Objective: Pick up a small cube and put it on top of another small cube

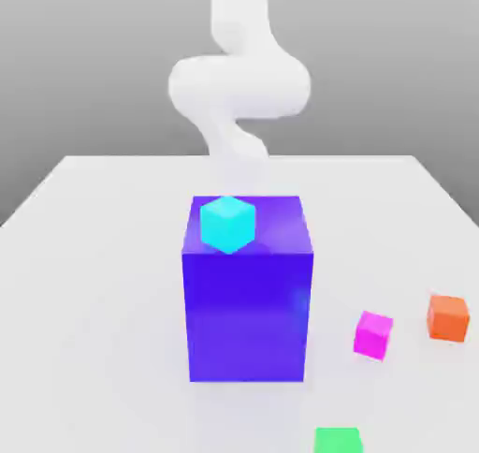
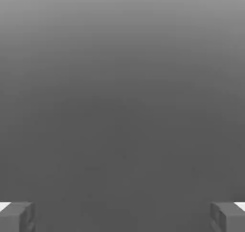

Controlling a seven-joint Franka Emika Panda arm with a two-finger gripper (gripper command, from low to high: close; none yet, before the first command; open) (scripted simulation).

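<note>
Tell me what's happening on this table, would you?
A white robot arm stands behind a big blue-purple block, its end effector open with nothing between its fingers. A cyan cube appears over the block's top. The magenta cube, orange cube and green cube are unstacked.

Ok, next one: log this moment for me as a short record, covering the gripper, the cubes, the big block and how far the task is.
gripper: open, fingers wide apart, nothing between them
big block: blue-purple block, standing on the table
on the block: cyan cube
pink cube: magenta-pink cube on the table, toward the exterior view's right
beside it: orange cube, not touching
nearest the camera: green cube, cut off by the picture's edge
task state: pink cube not stacked on another small cube
</note>
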